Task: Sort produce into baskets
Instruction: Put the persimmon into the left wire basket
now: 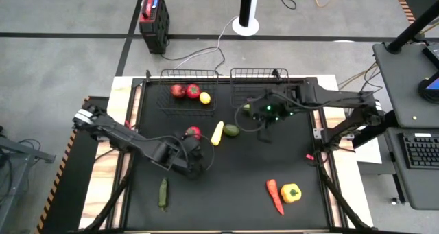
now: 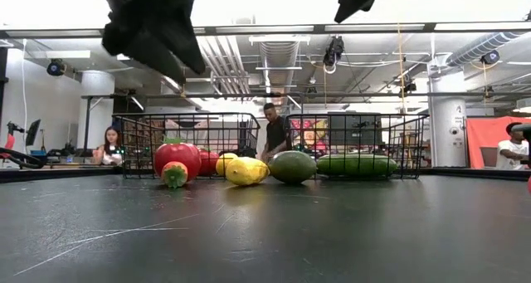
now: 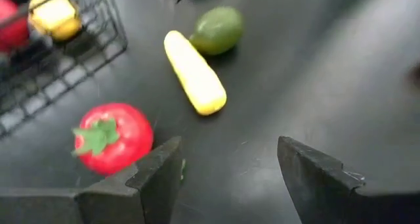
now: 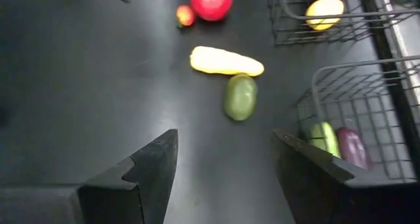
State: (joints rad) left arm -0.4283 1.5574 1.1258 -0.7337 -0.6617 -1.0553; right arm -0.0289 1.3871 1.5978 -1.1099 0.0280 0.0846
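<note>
My left gripper point(image 1: 197, 150) hangs open and empty above the mat, just near of a red tomato point(image 3: 111, 137). A small red piece point(image 4: 185, 15) lies beside the tomato. A yellow squash point(image 1: 217, 132) and a green avocado point(image 1: 232, 130) lie side by side at mid-table. My right gripper point(image 1: 260, 128) hangs open and empty just right of them. The left basket point(image 1: 164, 100) holds two red fruits and a lemon point(image 1: 204, 98). The right basket point(image 4: 341, 86) holds a green piece point(image 4: 323, 138) and a purple eggplant point(image 4: 354, 148).
A green cucumber point(image 1: 163, 193) lies near the front left. An orange carrot point(image 1: 274, 196) and a yellow pepper point(image 1: 291, 193) lie at the front right. A red-and-black box point(image 1: 154, 18) stands on the floor beyond the table. People show in the room behind.
</note>
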